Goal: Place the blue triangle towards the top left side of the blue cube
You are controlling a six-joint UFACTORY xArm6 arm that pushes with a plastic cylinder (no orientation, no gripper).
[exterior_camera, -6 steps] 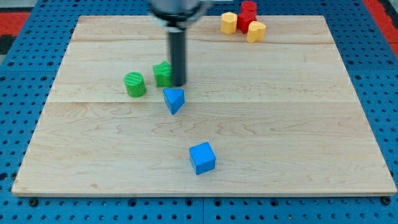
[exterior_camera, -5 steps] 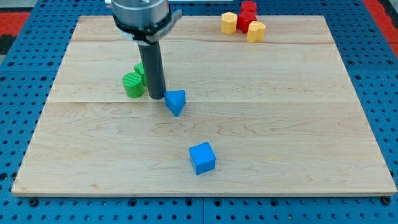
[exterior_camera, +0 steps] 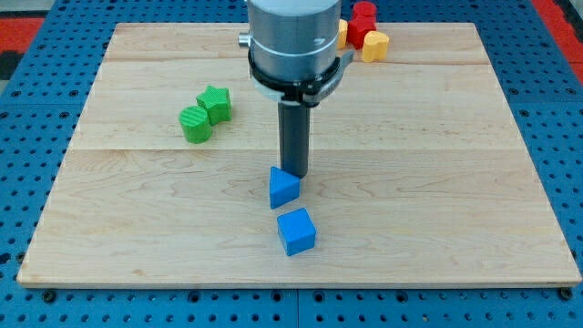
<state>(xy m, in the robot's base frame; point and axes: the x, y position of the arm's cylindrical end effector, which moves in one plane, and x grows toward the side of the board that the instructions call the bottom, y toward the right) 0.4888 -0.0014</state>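
Resting at the upper edge of the blue triangle [exterior_camera: 283,187], my tip [exterior_camera: 293,174] appears to touch it from the view's top. I carry no gripper, only this straight dark rod, so nothing opens or pinches. Taking the blue cube [exterior_camera: 296,230] as landmark: the blue triangle sits just beside it, toward the view's top and slightly left, a thin gap between them. The green cylinder [exterior_camera: 195,124] and green star [exterior_camera: 215,102] touch each other far to the cube's upper left. A red block [exterior_camera: 363,15] and yellow block [exterior_camera: 374,44] cluster well above it, partly hidden by my arm.
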